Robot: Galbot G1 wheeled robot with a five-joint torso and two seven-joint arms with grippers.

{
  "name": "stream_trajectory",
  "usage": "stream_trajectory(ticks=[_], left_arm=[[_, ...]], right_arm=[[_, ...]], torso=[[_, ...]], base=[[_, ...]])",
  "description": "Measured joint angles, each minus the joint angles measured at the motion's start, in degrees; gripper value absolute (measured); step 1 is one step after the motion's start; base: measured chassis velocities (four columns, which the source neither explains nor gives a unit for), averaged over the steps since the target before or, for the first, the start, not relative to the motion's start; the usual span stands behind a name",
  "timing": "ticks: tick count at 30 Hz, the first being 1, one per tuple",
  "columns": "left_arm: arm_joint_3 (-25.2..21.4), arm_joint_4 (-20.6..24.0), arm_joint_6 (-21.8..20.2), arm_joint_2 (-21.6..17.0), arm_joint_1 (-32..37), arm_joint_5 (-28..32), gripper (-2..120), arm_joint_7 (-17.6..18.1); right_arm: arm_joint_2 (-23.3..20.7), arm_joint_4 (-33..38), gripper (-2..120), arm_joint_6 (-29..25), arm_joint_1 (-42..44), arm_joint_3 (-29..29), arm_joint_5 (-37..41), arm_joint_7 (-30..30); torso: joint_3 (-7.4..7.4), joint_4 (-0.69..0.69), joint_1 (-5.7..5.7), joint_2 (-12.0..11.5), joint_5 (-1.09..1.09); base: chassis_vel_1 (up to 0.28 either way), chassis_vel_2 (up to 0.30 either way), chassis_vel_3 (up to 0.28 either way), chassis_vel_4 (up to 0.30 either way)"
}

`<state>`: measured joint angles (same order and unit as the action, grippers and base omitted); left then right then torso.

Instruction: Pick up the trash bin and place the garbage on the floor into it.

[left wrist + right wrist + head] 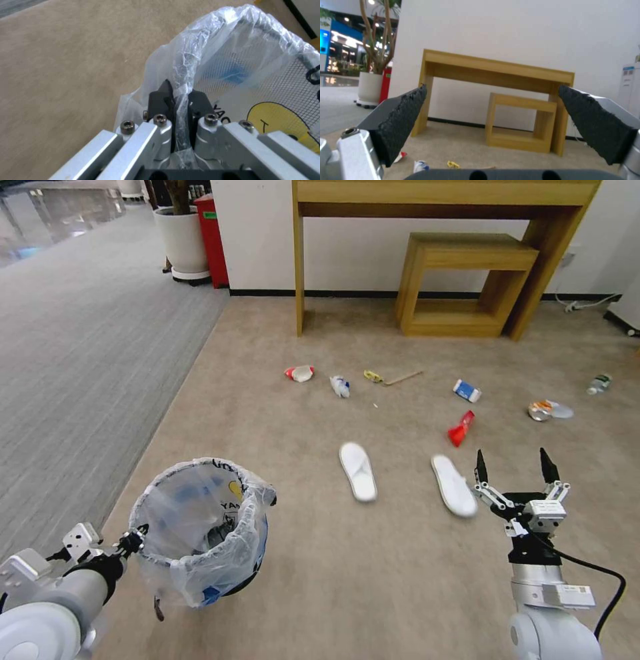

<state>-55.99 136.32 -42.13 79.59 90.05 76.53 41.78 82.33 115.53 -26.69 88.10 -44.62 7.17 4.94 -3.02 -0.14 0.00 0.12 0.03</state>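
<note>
- Left gripper (180, 100) is pinched tight on the bagged rim of the trash bin (200, 530); the clamp on the rim edge gives one-arm carry and leaves the mouth open for drops.
- Bin sits low at the robot's left, upright, mouth up; whether its base touches the floor (373, 580) cannot be told.
- Right gripper (513, 467) is spread wide and empty, held out in front over the carpet, seemingly free for picking.
- Garbage is all on the beige carpet, none gripped: two white slippers (358, 471) nearest, one just beside the right gripper.
- Farther out: red packet (461, 429), blue-white carton (467, 391), paper bowl (299, 373), wooden stick (403, 377), small bottle (599, 384).
- Judgement: bin pickup done, collecting not started.
</note>
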Motion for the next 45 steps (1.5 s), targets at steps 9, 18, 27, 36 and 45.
stream_trajectory(ticks=[9,18,27,36,45], left_arm=[[0.7,0.1,0.0,0.7,-0.1,-0.7,3,-0.2],[0.8,0.5,0.0,1.0,0.3,-1.1,3,-0.4],[1.0,1.2,0.0,1.2,0.8,-1.8,3,-0.4],[1.6,1.9,0.0,1.5,1.3,-2.8,3,-0.5],[1.6,1.6,0.0,1.4,1.0,-2.8,3,-0.6]], right_arm=[[-0.3,-0.4,100,0.0,-0.2,0.0,0.3,0.0],[-0.7,-0.2,100,0.4,0.2,0.0,0.1,-1.0],[-1.6,0.3,100,3.9,0.5,0.2,0.1,-1.6],[-7.2,1.8,100,20.5,2.2,3.0,4.5,-6.6],[-11.4,1.5,100,40.2,1.8,5.6,7.3,-12.7]], torso=[[0.01,-0.01,0.00,0.0,0.02],[-0.01,-0.02,0.01,0.0,0.00],[0.02,0.00,0.00,0.0,0.00],[0.01,0.00,0.00,0.0,0.01],[0.01,0.00,0.00,0.0,0.03]], base=[[-0.348,0.351,0.339,-0.347],[-0.348,0.338,0.341,-0.335],[-0.100,0.105,0.073,-0.093],[0.018,-0.020,-0.018,0.022],[0.000,0.000,0.000,0.000]])
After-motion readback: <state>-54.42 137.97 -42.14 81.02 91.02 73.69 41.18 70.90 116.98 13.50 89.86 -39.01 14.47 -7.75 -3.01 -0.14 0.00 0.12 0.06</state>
